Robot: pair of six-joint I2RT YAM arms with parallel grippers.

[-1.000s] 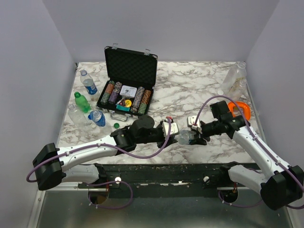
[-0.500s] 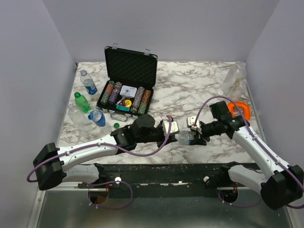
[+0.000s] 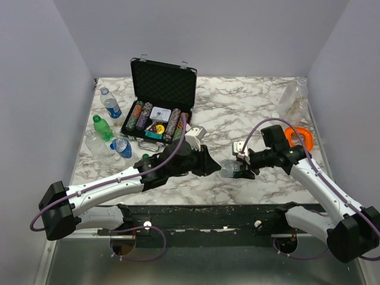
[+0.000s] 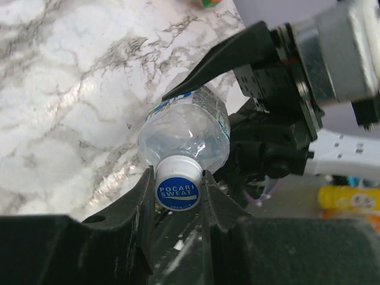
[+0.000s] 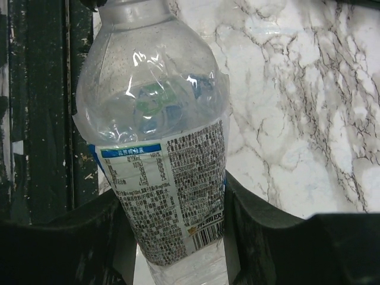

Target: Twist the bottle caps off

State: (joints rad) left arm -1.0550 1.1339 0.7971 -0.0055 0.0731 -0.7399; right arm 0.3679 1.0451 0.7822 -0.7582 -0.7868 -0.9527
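Cap (image 4: 177, 191) is in the pinch, so here's the lay of things before you twist. Bench (image 3: 249, 113) is marble-look, with the open case (image 3: 163, 86) at the far edge, left of middle, and spare bottles (image 3: 110, 105) down the left edge. Both arms meet at the near edge, about midway along.

Your right gripper (image 5: 172, 219) is closed round the bottle (image 5: 157, 148), a finger on each side of the labelled body, with the neck pointing toward the left arm. The bottle is held clear of the bench. Your left gripper (image 4: 177, 189) is closed nearly all the way, a finger pressed on each flank of the cap. It's white with a blue top and looks fully seated on the neck.

I'd say the step is the twist itself. Roll the left wrist about the neck's own line. If the wrist is off-axis, the fingers will likely walk off the cap. The hold looks shallow, only the finger ends on it, so go slow. Bottle walls look thin and dented, so it could squash or spin in the right fingers. Hold firm on the label, don't crush. Pull away only once the thread lets go.
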